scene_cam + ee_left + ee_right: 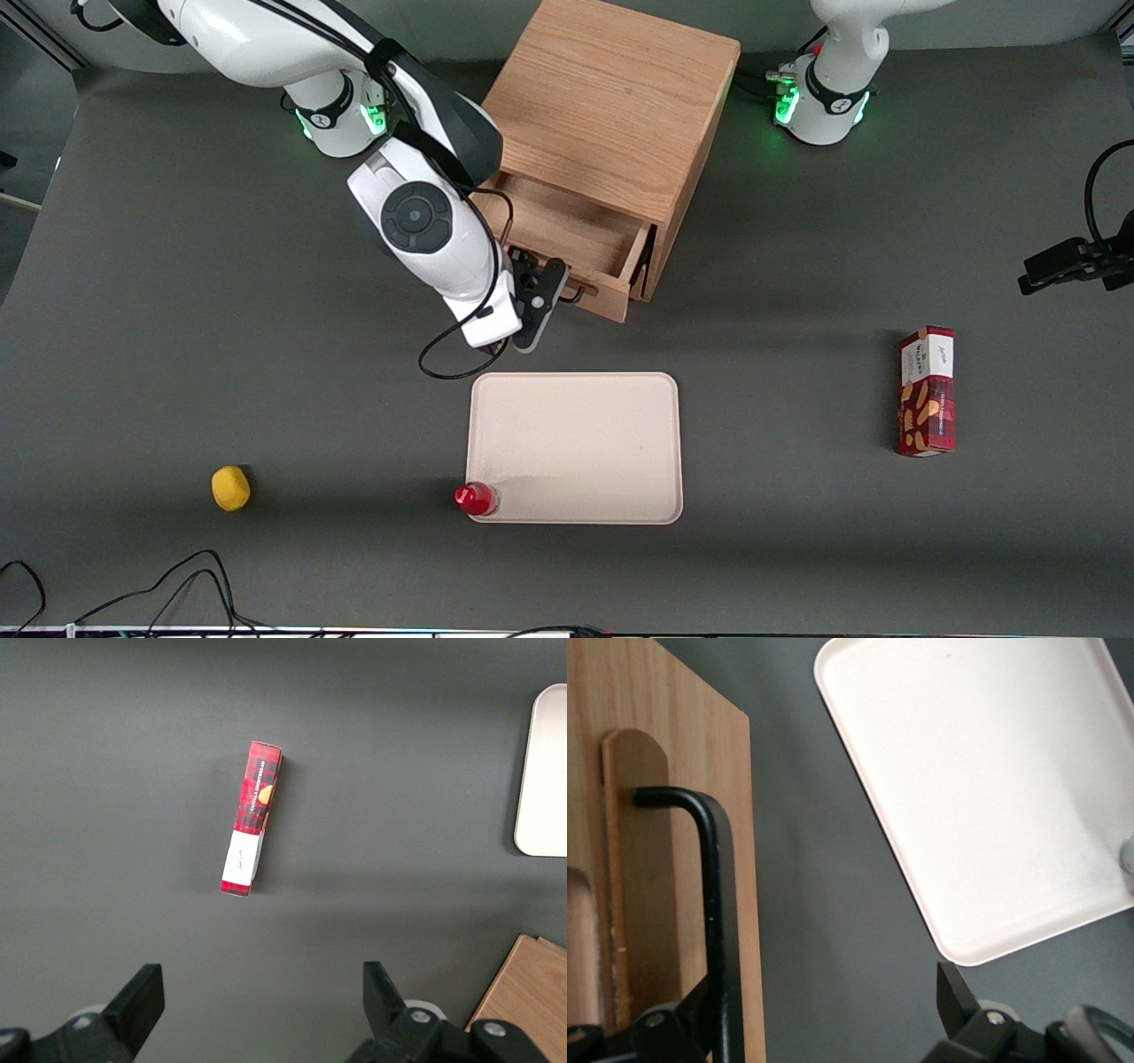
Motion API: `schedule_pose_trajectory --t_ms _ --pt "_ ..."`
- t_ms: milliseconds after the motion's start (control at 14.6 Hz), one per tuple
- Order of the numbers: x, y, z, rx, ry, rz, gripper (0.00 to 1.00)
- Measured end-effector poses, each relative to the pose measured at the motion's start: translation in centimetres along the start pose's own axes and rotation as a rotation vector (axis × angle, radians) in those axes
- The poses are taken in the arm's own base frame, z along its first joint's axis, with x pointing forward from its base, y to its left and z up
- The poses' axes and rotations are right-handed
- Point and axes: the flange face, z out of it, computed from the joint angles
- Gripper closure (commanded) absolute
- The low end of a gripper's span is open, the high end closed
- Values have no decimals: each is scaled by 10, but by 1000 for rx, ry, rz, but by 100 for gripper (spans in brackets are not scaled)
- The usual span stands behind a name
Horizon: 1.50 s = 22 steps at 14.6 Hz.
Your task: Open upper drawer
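Upper drawer (580, 232): light oak, pulled partway out of the oak cabinet (611, 97), its shallow wooden tray exposed and bare. Drawer front faces the front camera at an angle; black wire handle (713, 904) mounted on the front panel.

Tool (542, 301): at the drawer front, directly in front of the handle, on the working arm's wrist. In the right wrist view its fingers (957, 997) are spread apart, released; the handle's bar runs between them, close against one finger, with the second finger standing well clear over the bench. Whether any finger touches the bar cannot be told. Nothing is clamped.

Bench (177, 310): dark grey surface carrying all items.

Serving tray (576, 447): cream, rectangular, rounded corners; nearer the front camera than the tool, just below the drawer front in the overhead view.

Red-capped bottle (475, 498): touching the serving tray's corner, nearer the camera than the tool.

Yellow object (230, 488): small, rounded; toward the working arm's end of the bench, well apart from the tool.

Snack box (927, 391): red patterned carton, toward the parked arm's end, well apart from the tool.
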Motion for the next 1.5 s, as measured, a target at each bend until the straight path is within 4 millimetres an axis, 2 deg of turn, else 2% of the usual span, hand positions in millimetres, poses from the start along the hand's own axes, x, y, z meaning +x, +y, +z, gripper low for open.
schedule_pose_trajectory --t_ms 342,684,957,1231,1504 --pt "-5 29 -8 -25 26 43 0" --pt "-5 55 -2 -50 79 59 0" --pt "-15 82 -9 -81 105 47 0" --pt "-19 99 -17 -98 120 64 0" --pt "-20 107 -19 -107 134 74 0"
